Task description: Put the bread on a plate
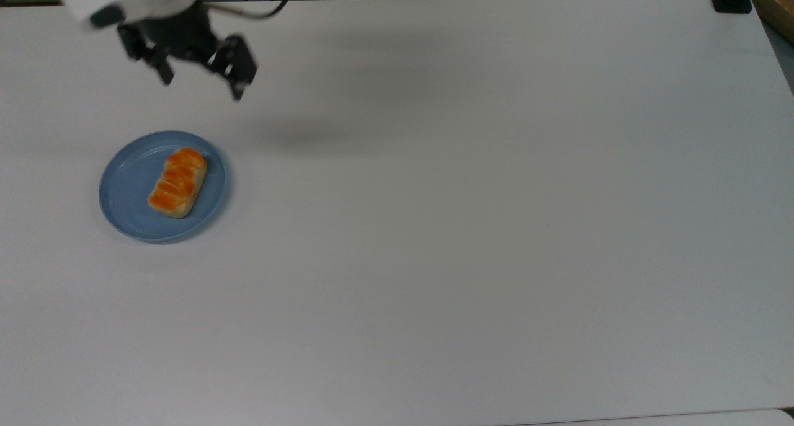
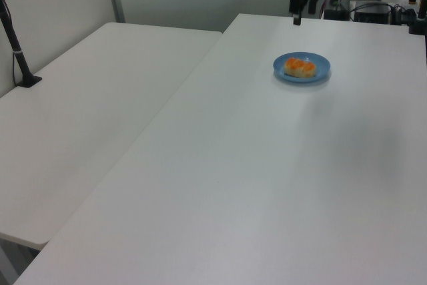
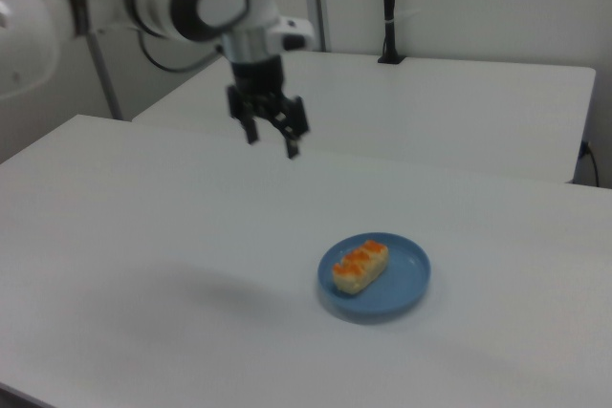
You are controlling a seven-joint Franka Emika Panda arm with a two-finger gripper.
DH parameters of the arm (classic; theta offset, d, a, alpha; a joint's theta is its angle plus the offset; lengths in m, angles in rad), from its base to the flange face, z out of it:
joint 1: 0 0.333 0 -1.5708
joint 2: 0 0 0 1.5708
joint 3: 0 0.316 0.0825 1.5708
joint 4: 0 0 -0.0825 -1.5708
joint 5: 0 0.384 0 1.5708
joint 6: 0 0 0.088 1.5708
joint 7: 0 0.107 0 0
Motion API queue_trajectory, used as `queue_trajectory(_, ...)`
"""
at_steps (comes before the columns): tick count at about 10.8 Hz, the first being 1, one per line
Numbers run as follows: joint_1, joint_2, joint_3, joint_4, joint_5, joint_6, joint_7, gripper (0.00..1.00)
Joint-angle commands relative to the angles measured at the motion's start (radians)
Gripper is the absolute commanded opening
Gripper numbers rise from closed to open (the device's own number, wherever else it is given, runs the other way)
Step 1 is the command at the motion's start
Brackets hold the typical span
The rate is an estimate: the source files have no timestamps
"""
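A plain white table point(image 1: 471, 227) carries one light blue plate point(image 1: 127, 193) at the top view's middle left.

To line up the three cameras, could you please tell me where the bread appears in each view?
Top view: bread at left, on the plate.
Left view: bread at upper right.
Right view: bread right of centre, lower half.
Shared landmark: the blue plate under it.

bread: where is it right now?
The bread lies on the light blue plate near the top view's left edge, with the open gripper raised clear of it toward the table's far edge.
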Motion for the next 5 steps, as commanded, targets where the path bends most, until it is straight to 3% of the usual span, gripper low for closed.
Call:
queue_trajectory(1, 0.088, -0.163, 0.020, -0.093, -0.004, -0.065, 0.018, 1.00)
queue_trajectory(5, 0.094, -0.181, 0.022, -0.089, -0.003, -0.065, 0.020, 1.00)
